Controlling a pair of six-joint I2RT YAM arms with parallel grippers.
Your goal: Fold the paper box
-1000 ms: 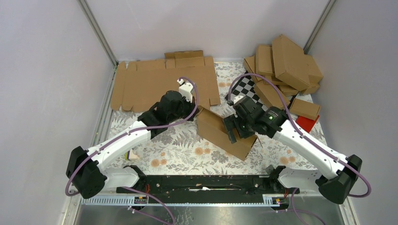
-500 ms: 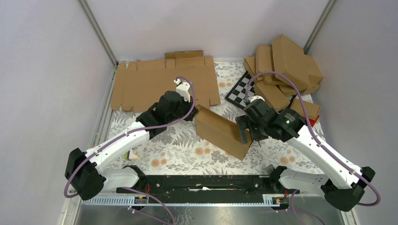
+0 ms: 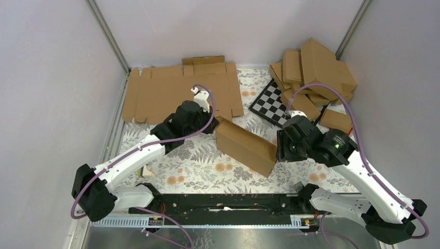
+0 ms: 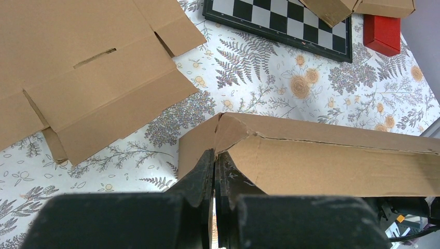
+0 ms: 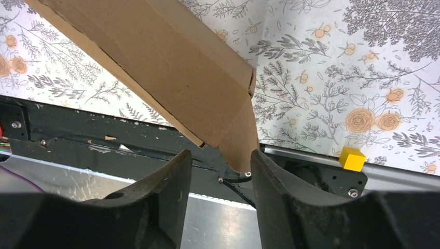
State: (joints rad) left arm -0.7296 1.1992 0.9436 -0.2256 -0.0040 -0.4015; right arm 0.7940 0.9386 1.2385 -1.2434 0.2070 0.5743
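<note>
The paper box (image 3: 245, 146) is a folded brown cardboard box lying slantwise in the middle of the floral table. My left gripper (image 3: 214, 126) is shut on a thin cardboard edge at the box's far left corner; in the left wrist view the fingers (image 4: 201, 171) pinch it below the box's long side (image 4: 332, 163). My right gripper (image 3: 280, 150) is open at the box's near right end. In the right wrist view the box's corner (image 5: 236, 140) hangs between the spread fingers (image 5: 174, 181) without touching them.
Flat brown cardboard sheets (image 3: 171, 91) lie at the back left. A black-and-white checkered board (image 3: 271, 104) and a pile of folded boxes (image 3: 316, 70) sit at the back right. A red block (image 4: 382, 28) lies by the board. A yellow cube (image 5: 352, 158) sits at the near table edge.
My right gripper has pulled back to the right, off the top of the box to its right end. The box still lies open in nearly the same place. The left gripper has barely moved.
</note>
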